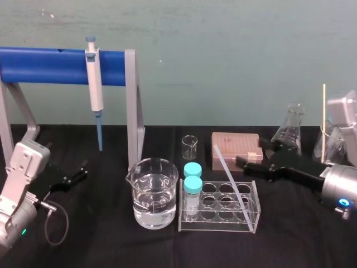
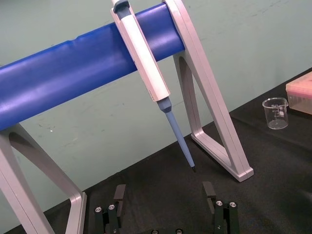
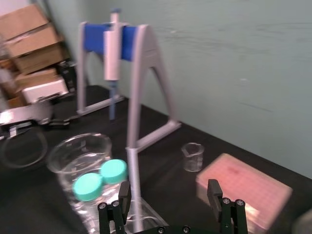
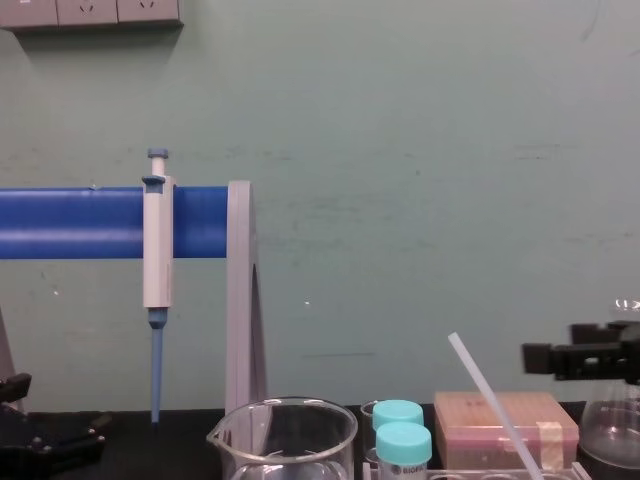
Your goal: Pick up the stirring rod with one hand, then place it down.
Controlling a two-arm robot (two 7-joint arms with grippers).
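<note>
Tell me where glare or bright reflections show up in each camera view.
Head view: bright glints on the beaker rim and the flask; the stirring rod by the open right gripper looks evenly pale. Left wrist view, above the open left gripper: soft sheen along the blue bar. Chest view: a glint on the flask.

Stirring rod [image 4: 490,403], lower end beyond chest view's edge

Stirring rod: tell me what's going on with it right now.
The right tool is reaching in over the table, jaws open. In its wrist view, the stirring rod shows close ahead between its fingers and is not yet gripped. The rod leans at a tilt in the clear tube rack. The left tool sits parked and open near the pipette stand.
</note>
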